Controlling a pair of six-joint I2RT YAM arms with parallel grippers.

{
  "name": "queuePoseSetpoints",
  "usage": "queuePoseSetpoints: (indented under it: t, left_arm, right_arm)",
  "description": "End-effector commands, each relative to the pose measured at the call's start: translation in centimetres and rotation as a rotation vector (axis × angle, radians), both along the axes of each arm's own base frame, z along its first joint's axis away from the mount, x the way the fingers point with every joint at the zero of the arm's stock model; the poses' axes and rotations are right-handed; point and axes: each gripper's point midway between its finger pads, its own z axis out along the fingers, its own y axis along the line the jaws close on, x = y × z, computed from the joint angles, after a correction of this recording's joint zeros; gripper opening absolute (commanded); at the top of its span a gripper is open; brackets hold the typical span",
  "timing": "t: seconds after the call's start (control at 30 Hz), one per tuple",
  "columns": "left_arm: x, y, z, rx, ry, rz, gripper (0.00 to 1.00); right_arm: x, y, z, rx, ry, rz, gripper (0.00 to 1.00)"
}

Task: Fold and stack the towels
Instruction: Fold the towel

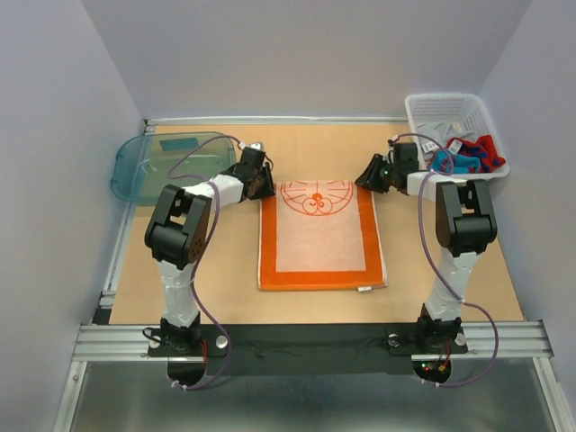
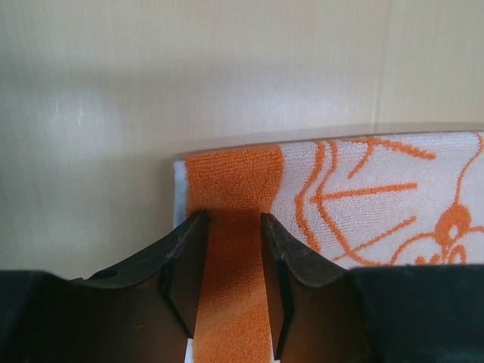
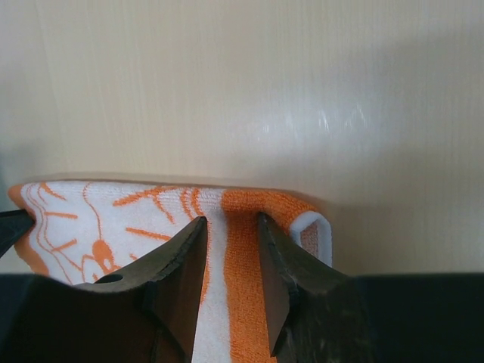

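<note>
My left claw (image 2: 233,227) narrow astride orange towel (image 1: 319,238) far-left corner, right claw (image 3: 231,231) narrow astride far-right corner, bare tan table (image 1: 225,261) around, grey walls.

The orange towel (image 2: 234,249) runs off the right and bottom edges of the left wrist view. At upper right overhead, the basket (image 1: 430,110) holds the red and blue cloths (image 1: 468,157).

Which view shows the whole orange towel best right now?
The top external view: the orange towel lies flat, all four edges visible. The left wrist view shows only its far-left corner, the right wrist view only its far edge, with both corners.
</note>
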Motion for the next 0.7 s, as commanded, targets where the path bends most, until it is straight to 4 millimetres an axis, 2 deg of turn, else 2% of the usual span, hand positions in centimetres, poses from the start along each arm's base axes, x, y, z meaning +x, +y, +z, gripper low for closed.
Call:
queuePoseSetpoints:
  t: [0.0,0.07,0.1,0.13,0.17,0.23,0.27,0.3,0.33,0.4,0.43,0.5,0.63,0.67]
  left_arm:
    - [-5.9,0.2,-1.9,0.004,0.125,-0.018,0.46]
    - [-7.4,-0.2,-1.2,-0.002,0.115,-0.033,0.46]
    - [-7.4,-0.4,-0.3,-0.010,0.095,-0.039,0.46]
    - [-8.1,-0.2,-0.5,0.004,0.100,-0.045,0.46]
    - [-8.2,-0.1,0.5,0.006,0.078,-0.053,0.47]
    - [-8.4,0.4,1.4,0.028,0.055,-0.065,0.53]
    - [-8.2,1.1,2.5,0.055,0.027,-0.055,0.56]
    - [-7.6,1.4,3.6,0.089,-0.009,-0.075,0.60]
    - [-7.5,1.7,4.3,0.106,-0.029,-0.087,0.67]
    - [-7.2,2.0,6.0,0.140,-0.073,-0.121,0.73]
    - [-6.7,2.3,6.8,0.179,-0.105,-0.149,0.83]
    - [-6.6,2.8,7.7,0.237,-0.136,-0.206,0.93]
    - [-6.7,2.5,7.9,0.276,-0.154,-0.312,0.97]
    - [-6.8,2.6,7.6,0.298,-0.144,-0.354,0.97]
  right_arm:
    - [-4.4,-1.5,-1.8,-0.084,0.086,0.009,0.41]
    - [-6.0,-1.5,-1.3,-0.093,0.085,0.032,0.41]
    - [-6.3,-1.5,-1.1,-0.097,0.083,0.046,0.42]
    - [-7.0,-1.6,-0.8,-0.102,0.092,0.057,0.43]
    - [-7.2,-1.5,-0.3,-0.108,0.088,0.074,0.47]
    - [-7.2,-1.4,1.4,-0.138,0.046,0.140,0.51]
    - [-7.7,-1.6,1.7,-0.155,0.065,0.165,0.56]
    - [-6.7,-1.7,3.3,-0.203,0.007,0.219,0.59]
    - [-7.2,-2.0,3.6,-0.229,0.029,0.246,0.61]
    - [-6.6,-2.9,4.6,-0.319,-0.005,0.314,0.66]
    - [-5.9,-3.4,5.7,-0.367,-0.022,0.336,0.66]
    - [-5.3,-4.1,6.3,-0.444,-0.046,0.406,0.66]
    - [-4.8,-4.2,5.3,-0.507,-0.053,0.553,0.64]
    - [-4.6,-4.2,5.7,-0.509,-0.049,0.579,0.64]
